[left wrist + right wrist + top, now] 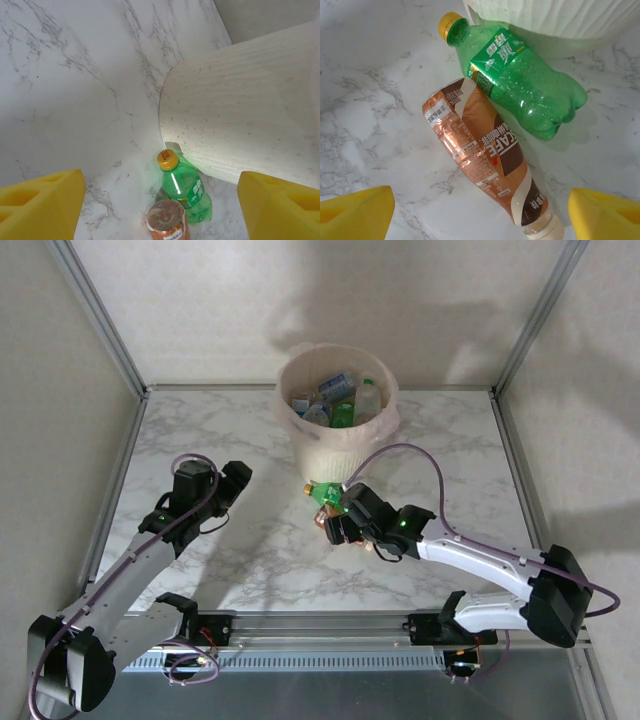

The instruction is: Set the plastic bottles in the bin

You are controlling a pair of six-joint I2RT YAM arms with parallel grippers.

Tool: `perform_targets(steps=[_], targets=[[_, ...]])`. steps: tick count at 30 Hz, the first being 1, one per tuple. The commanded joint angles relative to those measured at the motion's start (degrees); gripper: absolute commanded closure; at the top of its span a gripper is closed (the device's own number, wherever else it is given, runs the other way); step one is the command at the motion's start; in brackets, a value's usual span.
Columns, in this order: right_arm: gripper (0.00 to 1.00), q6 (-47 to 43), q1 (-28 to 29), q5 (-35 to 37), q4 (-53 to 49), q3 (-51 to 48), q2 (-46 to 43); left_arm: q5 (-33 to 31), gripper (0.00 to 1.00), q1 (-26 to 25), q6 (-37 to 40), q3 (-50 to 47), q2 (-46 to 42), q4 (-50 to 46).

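Right fingers [355, 210] spread, empty, still above the brown-labelled plastic bottle [485, 160], apparently for a grab; left fingers [40, 200] released.

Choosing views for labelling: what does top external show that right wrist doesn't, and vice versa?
Top external: bottles inside the bin, both arms, the left gripper open. Right wrist: the brown bottle's label print and white cap, below the right gripper's open pads. Both: green bottle and brown bottle side by side on the marble table beside the bin.
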Motion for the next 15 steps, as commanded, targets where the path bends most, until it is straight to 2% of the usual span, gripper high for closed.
perform_targets(steps=[1, 15], targets=[[0.1, 2.34, -0.73, -1.28, 4.25, -1.11, 2.44, 0.88, 0.2, 0.53, -0.74, -0.69, -0.36, 0.89], [0.09, 3.75, -2.5, -2.79, 5.56, -3.75, 9.99, 1.73, 0.2, 0.56, -1.03, -1.53, -0.24, 1.51]])
